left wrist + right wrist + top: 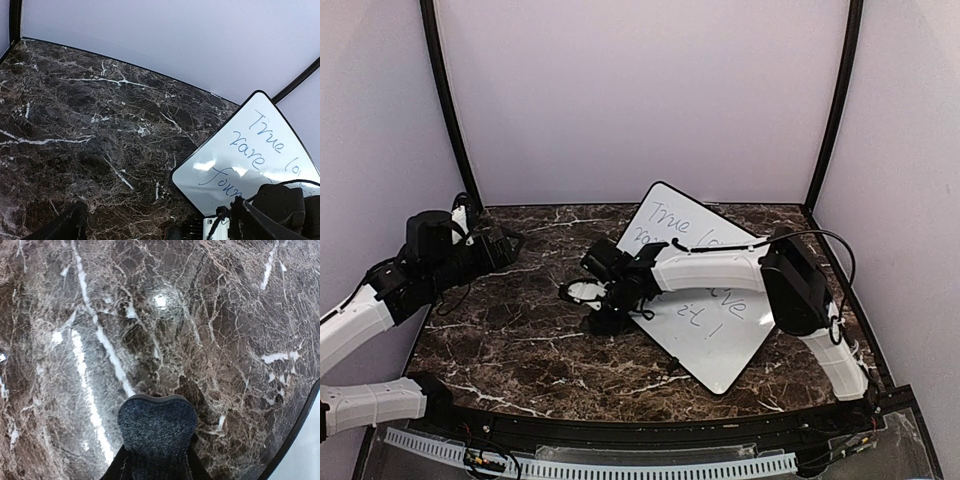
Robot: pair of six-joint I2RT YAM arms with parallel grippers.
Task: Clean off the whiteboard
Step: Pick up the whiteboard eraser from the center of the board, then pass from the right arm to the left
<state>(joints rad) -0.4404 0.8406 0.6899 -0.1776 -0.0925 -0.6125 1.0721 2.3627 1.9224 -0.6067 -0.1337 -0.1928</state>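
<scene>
Right end effector [582, 292] grips eraser [156, 432] beside whiteboard [715, 345].

Our two arms are the same build: the smooth white tubular left arm [358, 328] and the matching white right arm [715, 268], links joined by chunky black boxy motor housings [798, 288]. We've got a thin black cable [825, 238] looping off the right one's elbow. The black two-finger left gripper [510, 243] and right gripper [578, 293] are mostly dark hardware.
</scene>
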